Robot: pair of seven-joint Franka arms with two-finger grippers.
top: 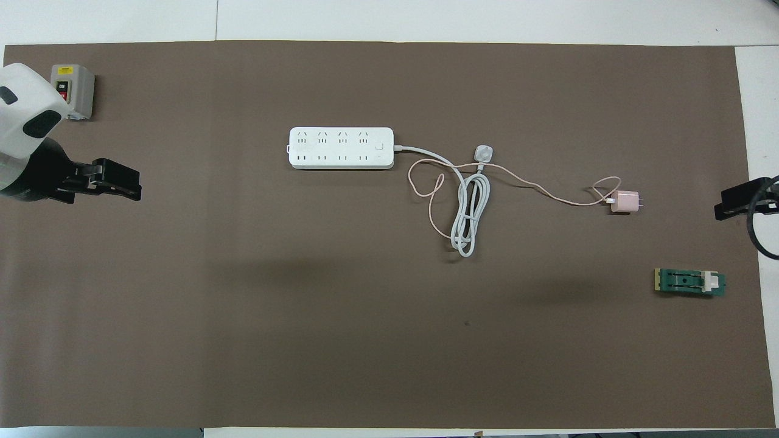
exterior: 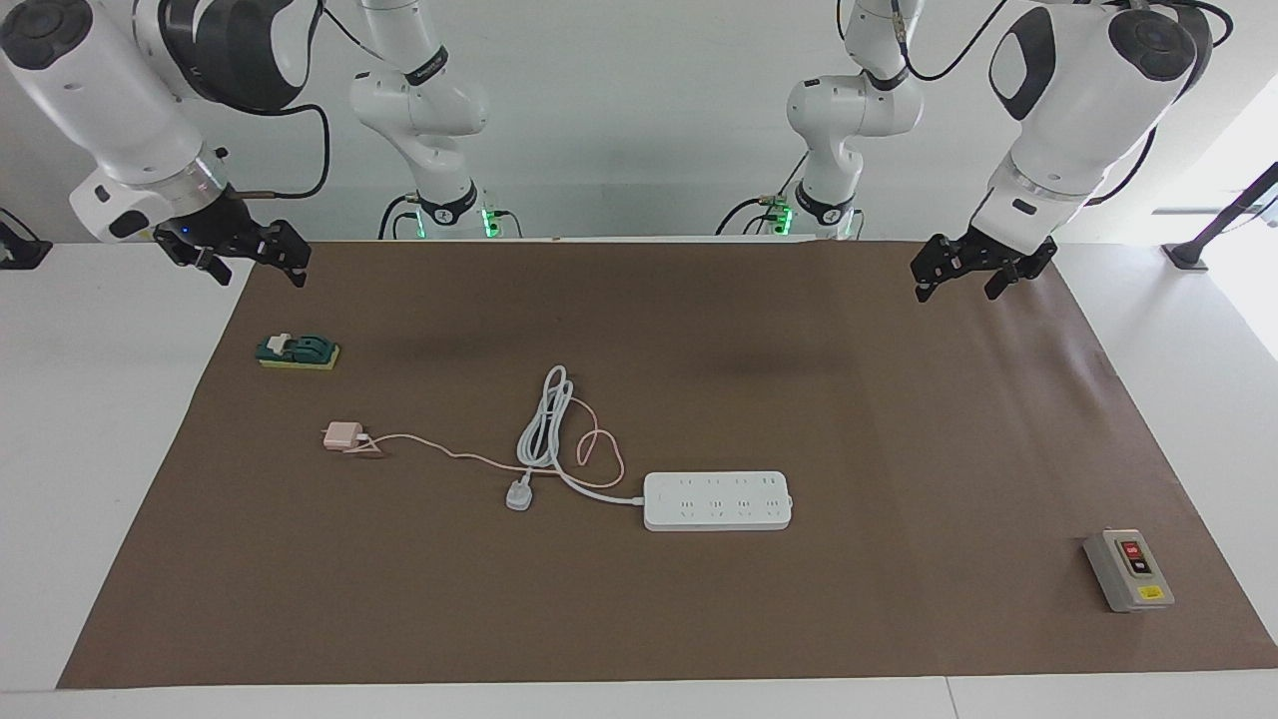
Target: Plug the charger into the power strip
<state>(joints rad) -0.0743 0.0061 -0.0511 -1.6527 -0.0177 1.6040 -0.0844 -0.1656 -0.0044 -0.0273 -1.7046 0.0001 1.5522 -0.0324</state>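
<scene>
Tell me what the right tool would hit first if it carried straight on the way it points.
Likely the bare brown mat. The right tool, raised, points down and toward the table's middle; the green switch block lies just beside that line, though depth is unclear.

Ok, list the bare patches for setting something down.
Free: the mat between the power strip and the grey switch box, and most of the mat nearer the robots. Crowded: cords between the strip and the charger.

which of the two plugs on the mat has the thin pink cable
The charger, a small pale pink cube toward the right arm's end of the mat. The other, a white three-pin plug beside the power strip, has a thick white cord.
</scene>
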